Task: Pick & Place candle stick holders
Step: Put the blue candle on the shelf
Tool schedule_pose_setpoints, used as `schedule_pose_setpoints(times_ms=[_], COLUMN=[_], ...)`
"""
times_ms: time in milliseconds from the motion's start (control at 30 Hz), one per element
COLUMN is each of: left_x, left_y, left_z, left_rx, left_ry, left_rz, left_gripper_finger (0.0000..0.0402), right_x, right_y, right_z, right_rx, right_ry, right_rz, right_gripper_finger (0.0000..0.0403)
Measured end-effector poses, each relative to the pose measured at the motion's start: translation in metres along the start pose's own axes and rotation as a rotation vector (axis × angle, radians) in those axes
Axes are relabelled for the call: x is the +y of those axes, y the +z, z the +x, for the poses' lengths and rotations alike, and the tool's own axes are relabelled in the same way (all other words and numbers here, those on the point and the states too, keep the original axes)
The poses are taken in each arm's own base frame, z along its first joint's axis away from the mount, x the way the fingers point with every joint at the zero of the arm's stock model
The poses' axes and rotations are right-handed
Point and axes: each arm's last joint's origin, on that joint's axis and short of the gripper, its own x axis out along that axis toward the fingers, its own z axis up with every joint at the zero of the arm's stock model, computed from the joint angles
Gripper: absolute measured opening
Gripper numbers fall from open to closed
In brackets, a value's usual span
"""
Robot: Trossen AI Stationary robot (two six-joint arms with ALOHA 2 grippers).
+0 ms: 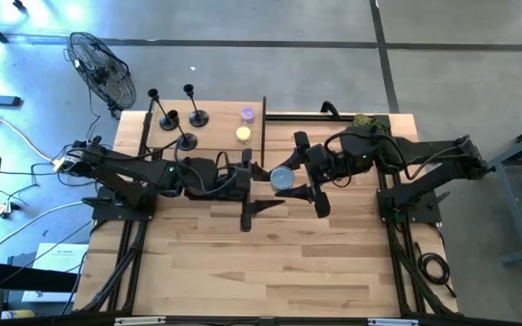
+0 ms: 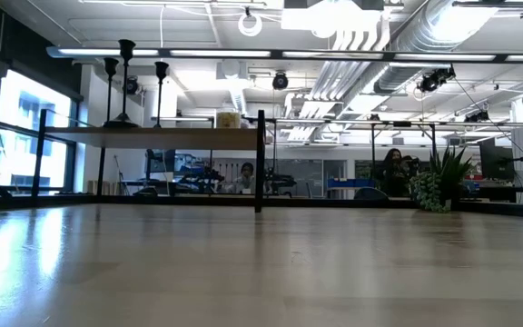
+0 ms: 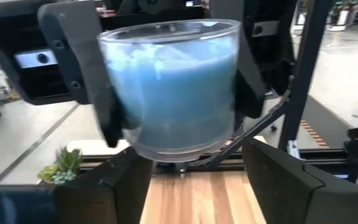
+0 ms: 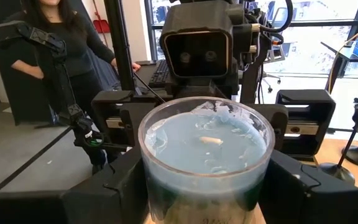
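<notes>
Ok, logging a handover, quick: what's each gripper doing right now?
Left gripper: open, fingers either side of the blue wax candle in a clear glass jar, not gripping.
Right gripper: shut on that candle jar.

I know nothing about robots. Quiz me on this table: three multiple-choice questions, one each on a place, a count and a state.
1. Where is the blue candle jar?
A. On the floor
B. Between the two grippers, mid-table
C. Beside the fan

2. How many black candle stick holders are there?
A. One
B. Three
C. Five

3. How do the holders stand?
A. Upright
B. Lying on their sides
C. Stacked

Answers:
1 B: the high view shows the blue candle jar between the left gripper and the right gripper.
2 B: three candle stick holders show at the table's far left.
3 A: in the low view, all three stems rise straight.
</notes>
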Motion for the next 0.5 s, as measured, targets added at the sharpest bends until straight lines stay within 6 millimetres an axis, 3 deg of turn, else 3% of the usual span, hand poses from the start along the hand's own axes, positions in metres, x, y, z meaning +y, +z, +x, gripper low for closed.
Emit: schedule_pose_setpoints(times_ms=[300, 500], left_x=[0.0003, 0.0003], left_y=[0.0001, 0.0002], left_z=[0.0001, 0.0001], left_rx=[-0.001, -0.002], left_ry=[-0.002, -0.001], left_rz=[-0.003, -0.033], left_gripper_finger=[0.0327, 0.0354], right_x=[0.0, 0.0], right_y=[0.0001, 0.0001], right_z=[0.0, 0.0], right_rx=[0.0, 0.0], right_ry=[0.0, 0.0], right_rz=[-0.003, -0.003], right_gripper_finger=[0.0221, 0.0221])
